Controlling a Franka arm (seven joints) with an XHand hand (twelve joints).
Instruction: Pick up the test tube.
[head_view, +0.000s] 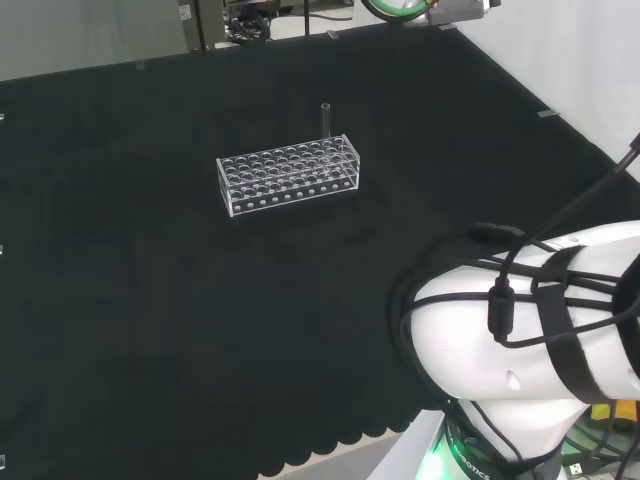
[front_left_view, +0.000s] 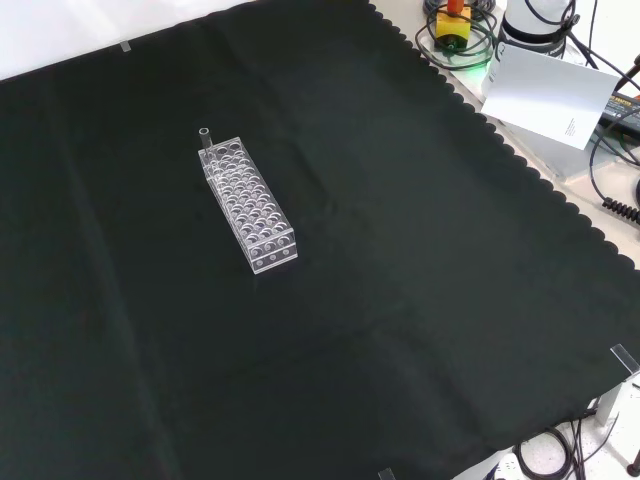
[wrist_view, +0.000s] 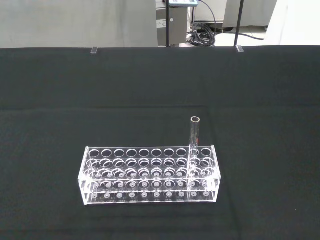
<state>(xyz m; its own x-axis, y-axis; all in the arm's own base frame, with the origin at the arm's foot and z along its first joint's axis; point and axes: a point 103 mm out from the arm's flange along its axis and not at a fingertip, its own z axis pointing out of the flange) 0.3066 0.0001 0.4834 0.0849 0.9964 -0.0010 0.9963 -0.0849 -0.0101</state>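
Test tube (wrist_view: 195, 137) stands upright in our rack's (wrist_view: 150, 175) end hole, top exposed for grasping; hand's state we cannot tell.

1. The test tube (wrist_view: 194, 137) is a thin clear glass one with an open round mouth, and looks empty as far as I can tell.
2. It stands upright in a clear plastic rack (wrist_view: 150, 175) full of round holes.
3. It sits in a back-row hole near one end of the rack, its top half poking up well above the rack's top plate (head_view: 325, 117) (front_left_view: 205, 140).
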